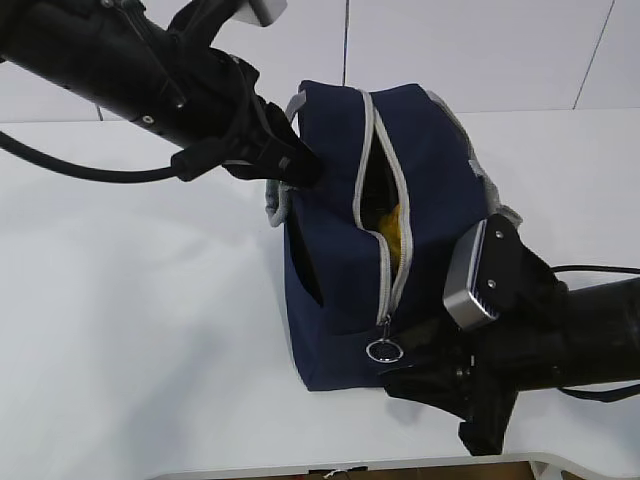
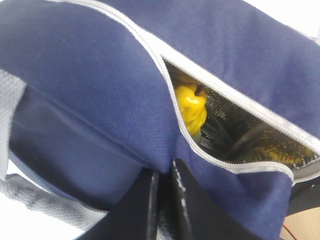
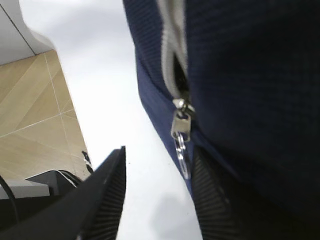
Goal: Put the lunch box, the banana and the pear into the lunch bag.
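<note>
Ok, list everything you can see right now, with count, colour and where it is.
bag: one, navy, upright mid-table, zipper open
zipper pull: one, metal ring, hanging at the bag's near end
yellow fruit: at least one, yellow, inside the bag; which fruit, cannot tell
table: one, white, under the bag
left gripper: one, black, shut on the bag's fabric
right gripper: one, black, open, beside the zipper pull

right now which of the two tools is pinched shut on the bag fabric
The left tool: its fingers are closed together on the navy fabric of the lunch bag beside the zipper opening. The right tool stands open by the zipper pull, gripping nothing.
</note>
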